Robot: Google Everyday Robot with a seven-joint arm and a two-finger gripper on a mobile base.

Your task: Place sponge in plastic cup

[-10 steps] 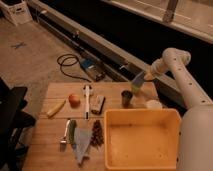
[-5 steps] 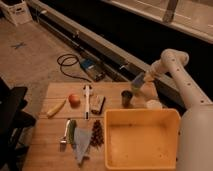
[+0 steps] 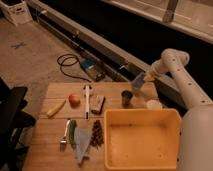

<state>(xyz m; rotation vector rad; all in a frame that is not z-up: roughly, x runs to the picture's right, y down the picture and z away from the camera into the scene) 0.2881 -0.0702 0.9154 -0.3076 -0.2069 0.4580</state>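
My gripper [image 3: 141, 80] is at the far right edge of the wooden table, at the end of the white arm that reaches in from the right. It is shut on the blue-grey sponge [image 3: 137, 80], which hangs from it. The pale green plastic cup [image 3: 136, 90] stands directly below the sponge, and the sponge's lower end is at the cup's mouth. I cannot tell whether the sponge touches the cup.
A dark grey cup [image 3: 127, 98] stands just left of the green cup, and a white cup [image 3: 154, 104] to its right. A yellow bin [image 3: 142, 117] fills the front right. A tan-and-dark block [image 3: 97, 103], an orange fruit [image 3: 74, 100], a banana [image 3: 56, 108] and utensils lie to the left.
The arm's elbow has shifted slightly to the left. The gripper and the sponge stay almost in the same place above the green cup.
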